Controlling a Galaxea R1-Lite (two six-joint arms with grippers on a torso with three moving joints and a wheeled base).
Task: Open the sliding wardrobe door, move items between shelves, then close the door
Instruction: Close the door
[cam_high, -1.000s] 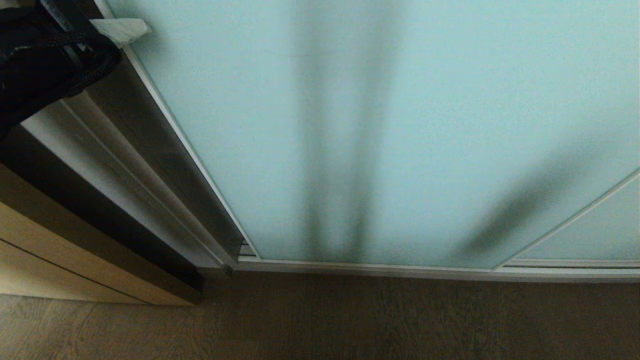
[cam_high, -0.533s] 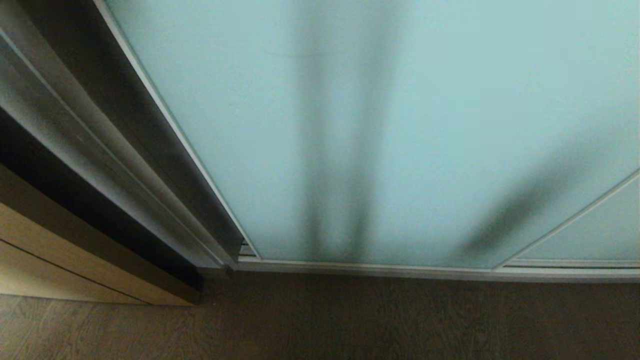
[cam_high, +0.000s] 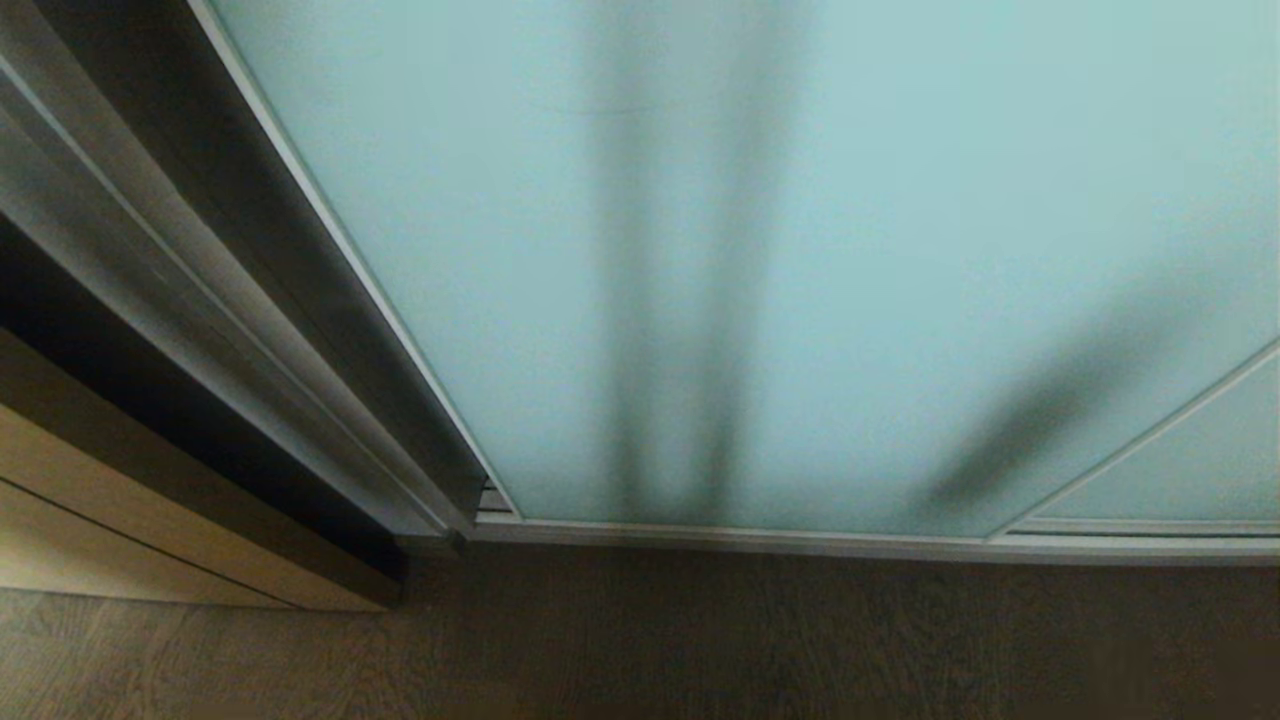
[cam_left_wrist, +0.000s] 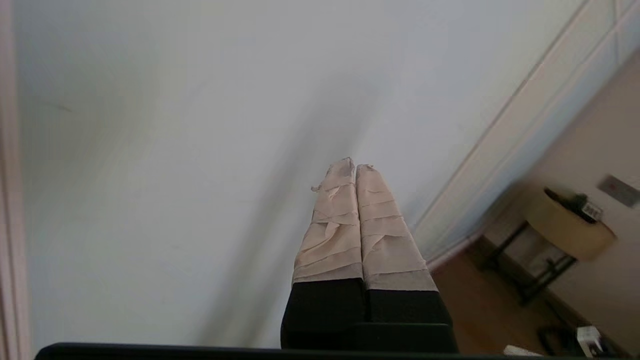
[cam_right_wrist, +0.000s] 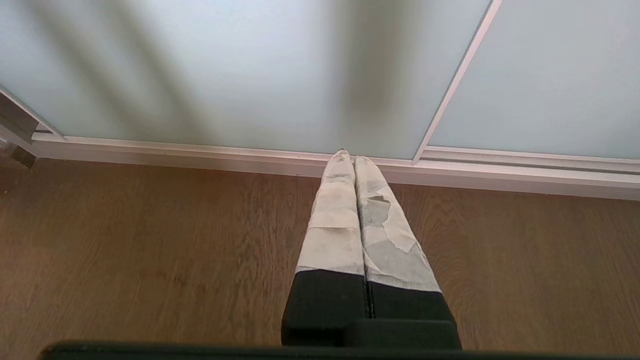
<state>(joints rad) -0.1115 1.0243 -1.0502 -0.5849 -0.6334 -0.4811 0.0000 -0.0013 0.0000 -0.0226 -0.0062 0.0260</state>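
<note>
The sliding wardrobe door of frosted aqua glass fills most of the head view. Its silver left frame edge stands a little off the grey side wall, and a narrow dark gap shows. Neither arm is in the head view. In the left wrist view my left gripper is shut and empty, its taped fingers pointing at the pale door panel. My right gripper is shut and empty, held low over the wood floor and pointing at the door's bottom rail. The items and the shelves are hidden.
A tan wooden cabinet front stands at the left. The silver floor track runs along the door's foot, and a second glass panel overlaps at the right. A round beige side table stands further off.
A second ago my left gripper and its black cable showed at the head view's top left, by the door's frame edge. It has since left that view. The door looks unmoved.
</note>
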